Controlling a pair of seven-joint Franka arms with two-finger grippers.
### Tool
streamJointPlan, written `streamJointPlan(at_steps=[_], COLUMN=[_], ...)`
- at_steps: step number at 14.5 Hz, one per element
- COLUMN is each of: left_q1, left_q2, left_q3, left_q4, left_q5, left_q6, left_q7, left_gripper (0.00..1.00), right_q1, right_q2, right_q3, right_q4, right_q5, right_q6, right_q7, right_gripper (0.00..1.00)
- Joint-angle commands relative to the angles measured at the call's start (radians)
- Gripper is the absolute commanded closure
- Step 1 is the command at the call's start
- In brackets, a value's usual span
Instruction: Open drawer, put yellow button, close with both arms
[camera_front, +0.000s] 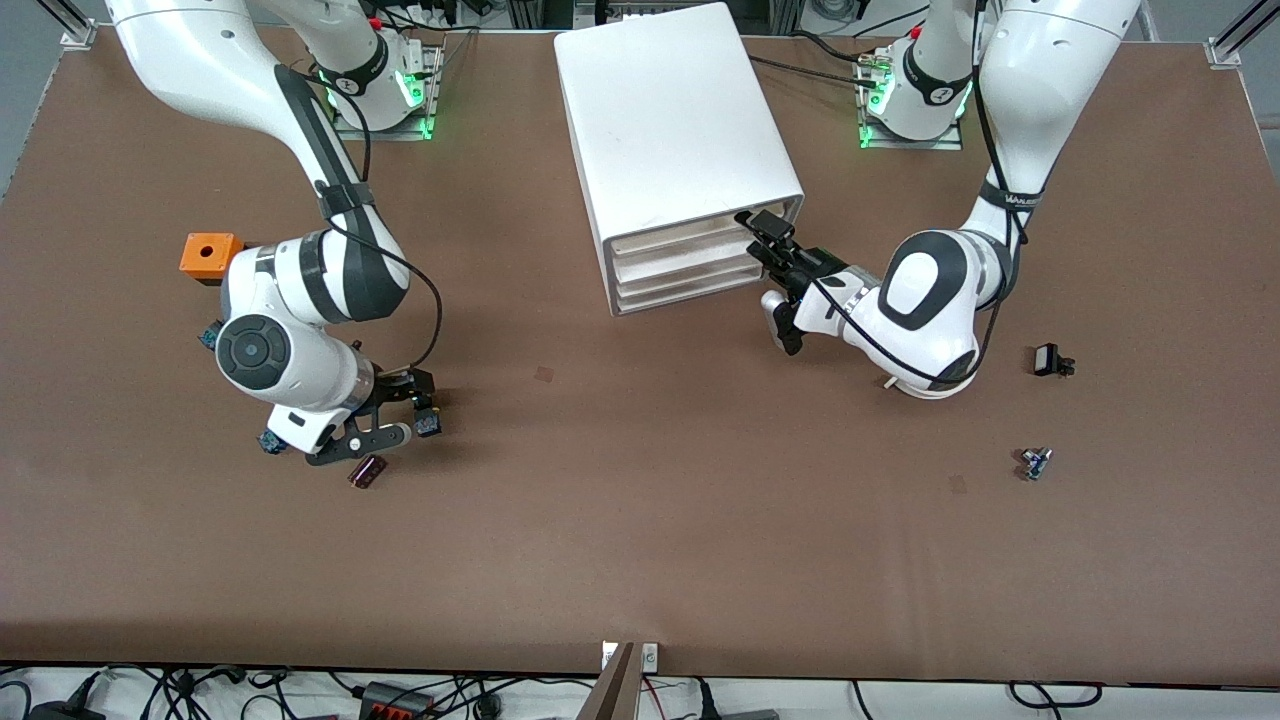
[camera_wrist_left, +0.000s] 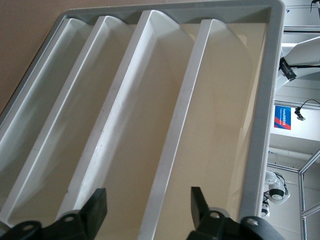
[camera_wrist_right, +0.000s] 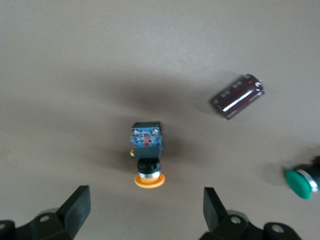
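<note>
Brown surface (camera_front: 640, 520) carried a white cabinet (camera_front: 670, 130) between the arm bases, an orange block (camera_front: 210, 255) at the right arm's end, and small parts at the left arm's end. The left gripper (camera_front: 765, 238), fingers apart and holding nothing, sat at the closed top drawer (camera_front: 680, 238). The right wrist view showed the yellow button (camera_wrist_right: 147, 157) lying between the right gripper's (camera_wrist_right: 145, 210) open fingers, with a dark red capacitor (camera_wrist_right: 238, 96) and a green button (camera_wrist_right: 300, 182) nearby.

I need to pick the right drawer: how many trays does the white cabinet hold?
4, stacked in the cabinet: the drawer on top, then three lower trays beneath it: second, third, lowest. None seems hidden.
</note>
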Motion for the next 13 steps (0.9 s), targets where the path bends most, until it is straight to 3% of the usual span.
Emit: streamJointPlan(at_steps=[1,3,7,10,13], left_q1=[-0.003,-0.006,-0.004,-0.009,-0.003], left_q2=[-0.041,-0.032,-0.018,-0.015,-0.013], left_q3=[-0.009,-0.009,-0.011,-0.009,-0.009], left_q4=[-0.042,-0.042,-0.041,-0.033,-0.022], left_q5=[-0.023,-0.024,-0.024,-0.024,-0.023], left_q6=[0.017,0.019,0.020,0.019,0.019], left_q7=[0.039,0.144,0.218,0.238,0.232], left_gripper=[0.50,0.66,0.77,0.99,1.00], right_q1=[-0.003,-0.001,-0.001,0.002,0.015], right_q2=[0.047,0.057,0.097,0.125,0.143], right_q3=[0.002,0.002,0.002,0.002,0.002], right_q4=[0.023,0.023,0.023,0.023,0.023], right_q5=[0.026,0.027,0.025,0.027,0.027], right_q6=[0.033,0.043,0.073,0.083,0.095], right_q7=[-0.007,-0.005,-0.005,0.003,0.009], right_gripper=[0.00,0.00,0.00,0.00,0.00])
